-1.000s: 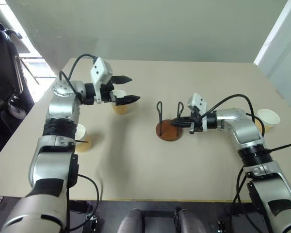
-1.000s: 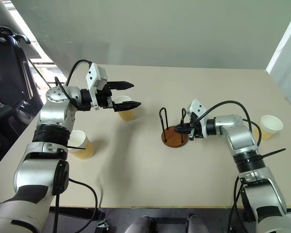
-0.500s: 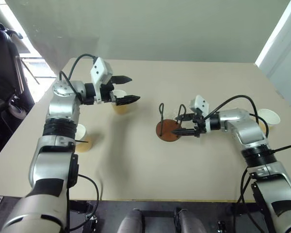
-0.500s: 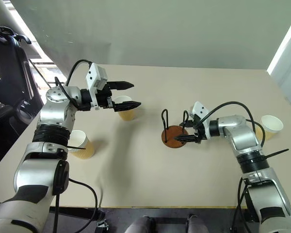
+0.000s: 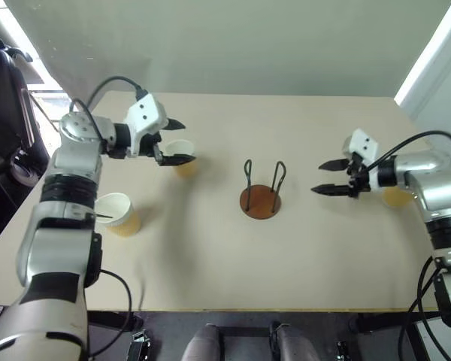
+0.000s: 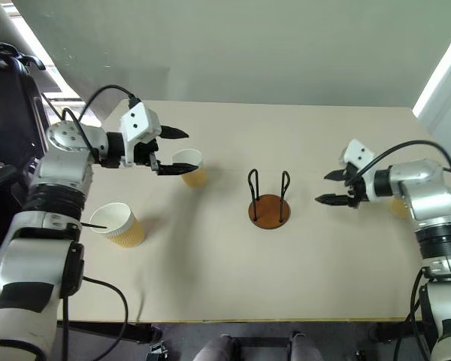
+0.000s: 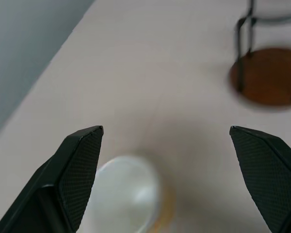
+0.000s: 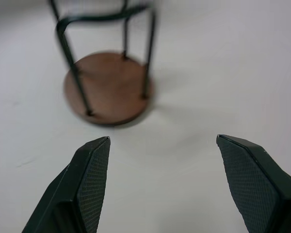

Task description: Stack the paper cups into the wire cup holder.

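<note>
Far left of the frame, one tan-orange paper cup (image 5: pixel 117 213) sits alone on the beige worktop (image 5: pixel 210 256). The left pincer (image 5: pixel 174 141) hangs spread wide around a second cup (image 5: pixel 183 156), probably lining up a grab. Dead centre, the brown-based wire cup holder (image 5: pixel 260 190) is empty. The right pincer (image 5: pixel 326 176) is open, holding nothing, near the third cup (image 5: pixel 395 197).

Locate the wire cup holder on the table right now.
In the left eye view, the reddish-brown disc-based wire cup holder stands empty mid-table, between the open left pincer and open right pincer.
</note>
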